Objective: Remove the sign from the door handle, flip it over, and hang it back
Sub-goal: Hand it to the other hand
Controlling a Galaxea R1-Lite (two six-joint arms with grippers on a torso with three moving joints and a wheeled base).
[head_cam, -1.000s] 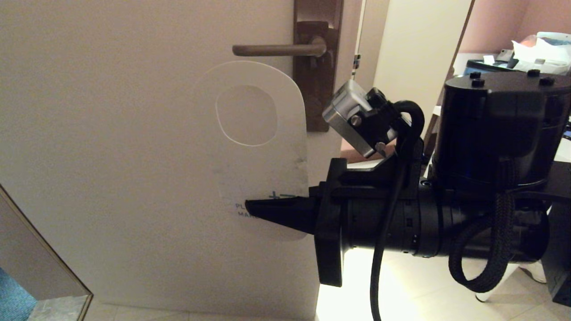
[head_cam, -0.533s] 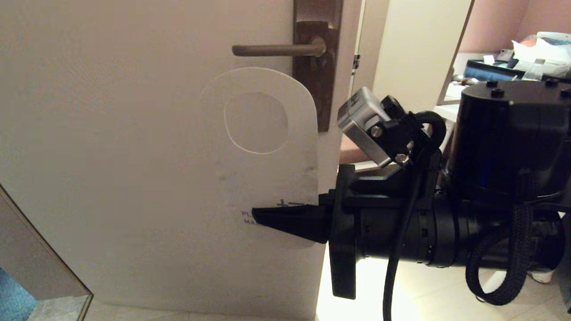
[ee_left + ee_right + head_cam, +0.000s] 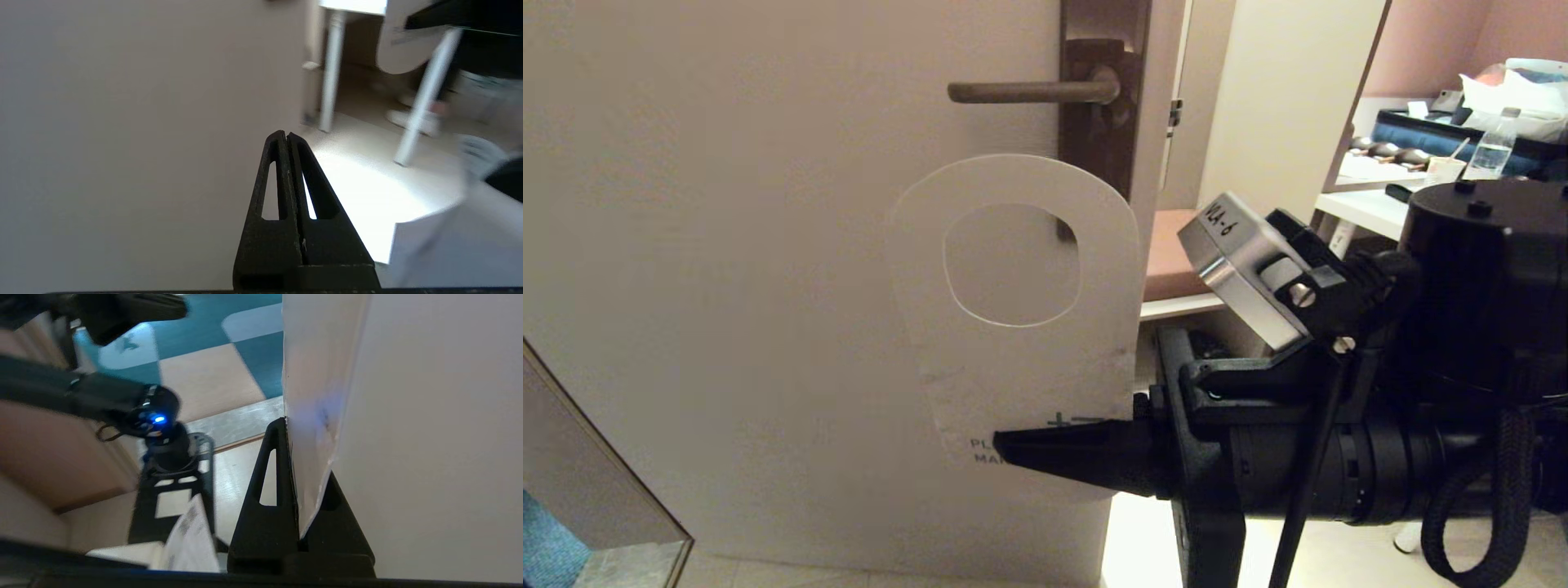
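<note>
The right pincer (image 3: 1013, 447) is clenched on the lower edge of the sign (image 3: 1021, 359), the card pinched flat between its two black fingers, as the right wrist view shows. Over the last second the sign has dropped and come nearer to the camera and a little to the right: its rounded top, which sat just under the door handle (image 3: 1029, 90), now hangs clearly below the lever, and its oval hole (image 3: 1011, 265) encloses nothing but door and a corner of the backplate. The sign is therefore off the handle and carried free in front of the door, white face toward the head camera, with a trace of print beside the fingers.

This suggests the removal step is done and the turning over comes next; the arm appears to be pulling back to gain room for it. The left pincer (image 3: 287, 136) is shut on nothing, in mid-air in front of the door and out of the head view.
</note>
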